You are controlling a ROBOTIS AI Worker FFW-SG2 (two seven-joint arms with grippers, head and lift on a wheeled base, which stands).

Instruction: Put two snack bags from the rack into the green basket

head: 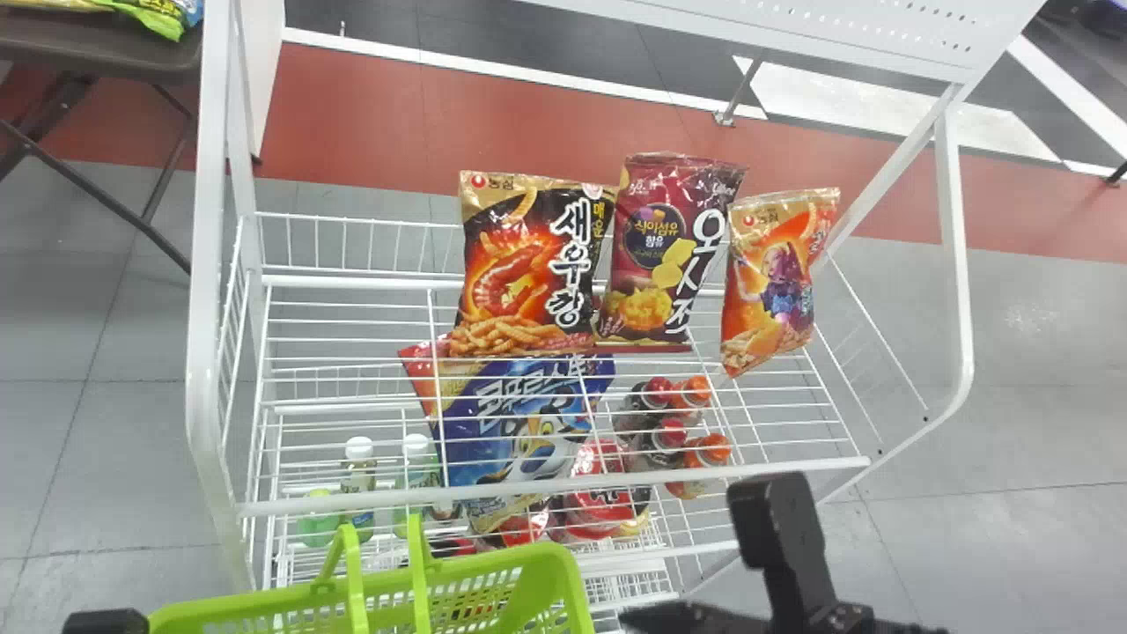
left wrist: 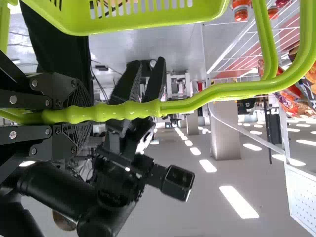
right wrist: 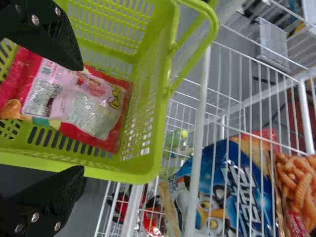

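Observation:
At the bottom edge of the head view are part of my left gripper (head: 106,622), the green basket (head: 308,608) and, right of it, my right gripper (head: 669,618). In the left wrist view my left gripper (left wrist: 79,114) is shut on the basket's handle (left wrist: 187,106). My right gripper (right wrist: 78,118) stands open by the basket (right wrist: 148,173), nothing between its fingertips; a red and pink snack bag (right wrist: 89,106) lies inside. Three snack bags, black-orange (head: 528,264), dark red (head: 665,251) and orange (head: 779,273), stand side by side on the rack's upper shelf.
The white wire rack (head: 563,484) stands in front, its front rail just beyond the basket. Below its upper shelf are a blue bag (head: 515,423), bottles (head: 358,475) and red packs (head: 599,502). A dark chair (head: 97,44) holds other bags at the left.

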